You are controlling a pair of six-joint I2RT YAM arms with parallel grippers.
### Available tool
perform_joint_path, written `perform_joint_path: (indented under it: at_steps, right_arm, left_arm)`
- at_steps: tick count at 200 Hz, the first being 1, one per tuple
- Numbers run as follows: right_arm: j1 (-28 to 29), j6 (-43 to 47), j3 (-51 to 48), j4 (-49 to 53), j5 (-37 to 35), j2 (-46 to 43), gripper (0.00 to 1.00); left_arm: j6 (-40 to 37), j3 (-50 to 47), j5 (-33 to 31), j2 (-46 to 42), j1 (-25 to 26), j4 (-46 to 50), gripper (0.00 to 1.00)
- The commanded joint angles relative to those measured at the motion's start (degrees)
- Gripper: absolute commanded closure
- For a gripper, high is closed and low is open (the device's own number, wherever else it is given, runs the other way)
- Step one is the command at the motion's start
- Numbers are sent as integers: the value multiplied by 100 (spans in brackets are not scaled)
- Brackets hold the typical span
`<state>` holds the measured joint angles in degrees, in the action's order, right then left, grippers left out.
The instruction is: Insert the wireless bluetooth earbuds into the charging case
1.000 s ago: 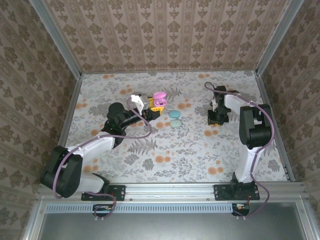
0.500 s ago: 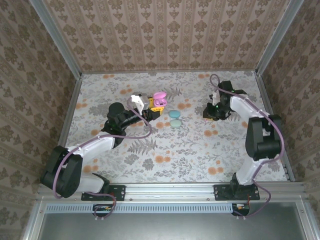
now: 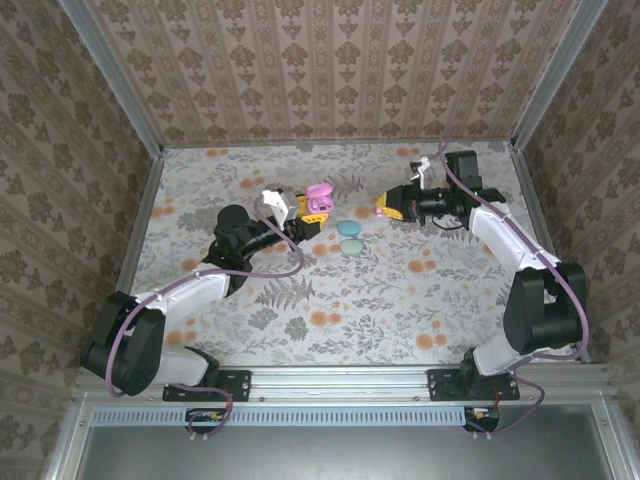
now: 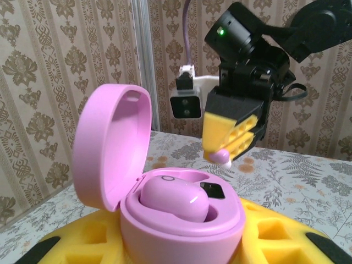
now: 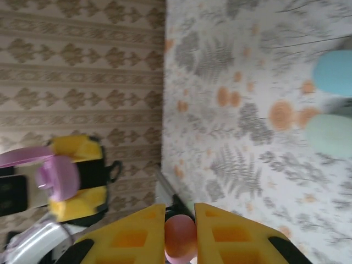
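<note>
The pink charging case has its lid open, and my left gripper is shut on its base, a yellow finger on each side. One pink earbud lies in a socket of the case; the socket beside it is empty. My right gripper is shut on a second pink earbud, pinched between its yellow fingertips. That gripper hangs level, right of the case and apart from it. The left wrist view shows this earbud beyond and above the case.
A cyan case and a pale green case, both closed, lie on the floral table just right of the left gripper and below the right gripper's path. They also appear in the right wrist view, the cyan case above the green case. Patterned walls enclose the table.
The right arm has swung from the right side of the table up and leftward, turning its gripper level toward the pink case. The left arm and the case have not moved.
</note>
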<state>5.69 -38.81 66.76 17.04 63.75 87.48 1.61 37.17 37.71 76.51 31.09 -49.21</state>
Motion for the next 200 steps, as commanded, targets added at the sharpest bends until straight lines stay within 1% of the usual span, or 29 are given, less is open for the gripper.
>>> perform_joint_path:
  at_steps: [1,61,126,159,200]
  right_arm:
    - [191,-515,104,-457,494,-312,80]
    - [677,-987,366,-844,98,-520,80]
    - [1191,-719,625,-836,-692,-461,80]
    - [1410,-716,714,-1039,-872,-373,80]
    - [1522,-697,807,-1061,-1060,-230,80]
  left_arm:
    - [-134,111,187,-15,-15,-168,78]
    - [-134,221,337,144,10,-177,78]
    - [-76,308,493,250,40,-247,78]
    - [-29,352,544,294,53,-280,78]
    - [33,394,561,338,64,-343,78]
